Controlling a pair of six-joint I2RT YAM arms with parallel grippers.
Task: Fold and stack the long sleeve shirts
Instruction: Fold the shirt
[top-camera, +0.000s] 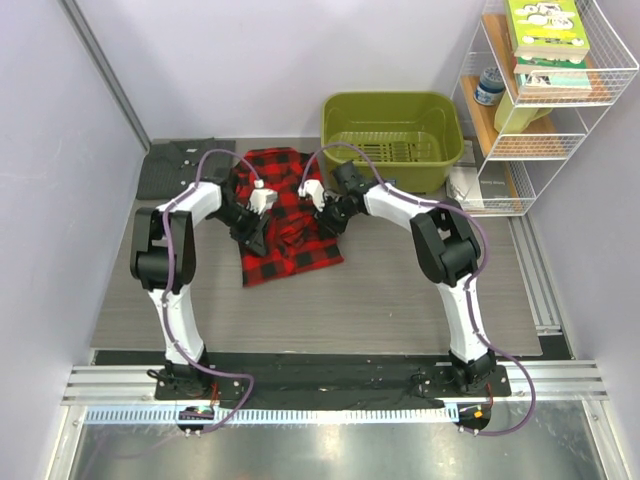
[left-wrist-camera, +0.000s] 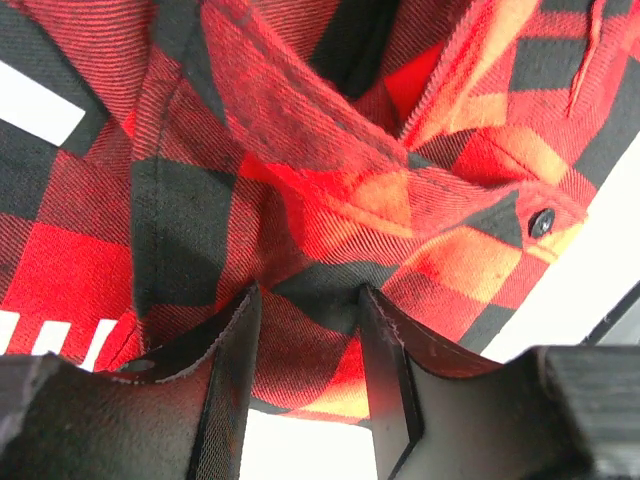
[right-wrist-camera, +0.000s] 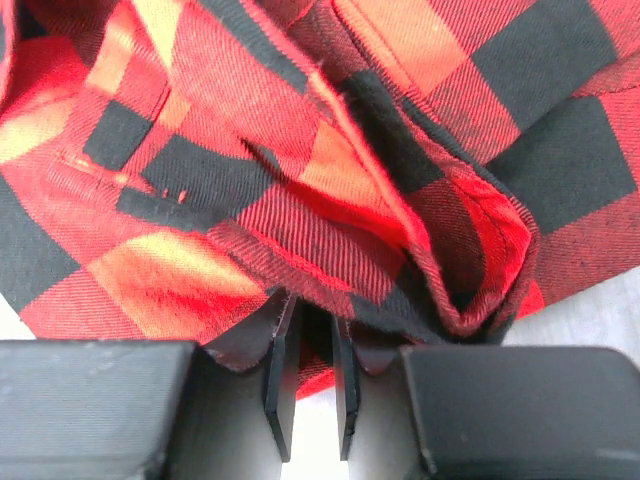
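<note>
Folding the plaid flannel shirt (top-camera: 285, 215): my left gripper (left-wrist-camera: 305, 300) is apart, straddling it; my right gripper (right-wrist-camera: 312, 305) is slightly open at its edge. Next, probably: both clamp, both lift evenly.

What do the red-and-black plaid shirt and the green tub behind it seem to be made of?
Plaid shirt: soft woven cloth, probably brushed cotton flannel. The wrist views show a diagonal weave and a fuzzy, matte surface.
Green tub: most likely moulded plastic, being smooth, evenly coloured, with a slotted floor.
</note>
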